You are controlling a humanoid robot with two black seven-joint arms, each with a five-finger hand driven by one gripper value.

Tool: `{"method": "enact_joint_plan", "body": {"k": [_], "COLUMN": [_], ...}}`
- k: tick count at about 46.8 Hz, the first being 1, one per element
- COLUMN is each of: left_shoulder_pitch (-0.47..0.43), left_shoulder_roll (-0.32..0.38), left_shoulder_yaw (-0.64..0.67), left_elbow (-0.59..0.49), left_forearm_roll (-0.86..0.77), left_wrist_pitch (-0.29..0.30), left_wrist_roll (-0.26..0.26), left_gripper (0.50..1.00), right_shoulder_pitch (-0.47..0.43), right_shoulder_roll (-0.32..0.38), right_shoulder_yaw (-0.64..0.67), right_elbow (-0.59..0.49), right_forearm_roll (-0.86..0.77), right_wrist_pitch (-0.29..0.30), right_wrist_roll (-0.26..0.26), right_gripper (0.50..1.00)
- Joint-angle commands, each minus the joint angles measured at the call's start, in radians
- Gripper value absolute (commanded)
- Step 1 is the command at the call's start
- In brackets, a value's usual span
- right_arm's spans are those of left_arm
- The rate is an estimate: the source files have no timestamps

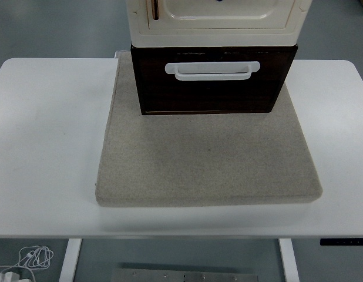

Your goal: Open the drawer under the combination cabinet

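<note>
Head view, looking forward and down over a white table [46,147] whose near edge runs across the lower part of the picture. A thick, square, beige-grey felt pad [208,158] lies in the middle of the table and covers much of its depth. On the far part of the pad stands the combination cabinet [214,23]: a cream upper unit with a rounded door panel, cut off by the top of the picture, stacked directly on a dark brown drawer [214,88]. The drawer sits at the cabinet's base, resting on the pad, and its front faces the near side. It appears closed, with its front roughly flush under the cream unit. A wide white bar handle [212,70] runs horizontally across the upper part of the drawer front. Only a dark fingertip of a robot hand is visible, at the top edge of the picture, so the state of the hands cannot be told. Below the table's near edge, white table legs [70,258] show at left and right, and a coiled white cable [29,258] lies on the floor at the near left corner.
</note>
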Motion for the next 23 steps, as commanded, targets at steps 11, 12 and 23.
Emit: {"method": "enact_joint_plan", "body": {"k": [11,12,23], "left_shoulder_pitch": [-0.043,-0.046,-0.084], "left_shoulder_roll": [0.033,0.035,0.035], "left_shoulder_yaw": [0.14,0.149,0.226], "left_elbow": [-0.057,-0.057,-0.078], "left_forearm_roll": [0.0,0.0,-0.003], "left_wrist_pitch": [-0.054,-0.055,-0.06], "left_wrist_roll": [0.058,0.064,0.151], "left_gripper": [1.0,1.0,1.0], "right_shoulder_pitch": [0.0,0.0,0.0], "right_shoulder_roll": [0.0,0.0,0.0], "right_shoulder_yaw": [0.0,0.0,0.0], "right_elbow": [0.0,0.0,0.0], "right_forearm_roll": [0.0,0.0,0.0], "right_wrist_pitch": [0.0,0.0,0.0], "right_wrist_roll": [0.0,0.0,0.0], "right_gripper": [0.928,0.928,0.928]}}
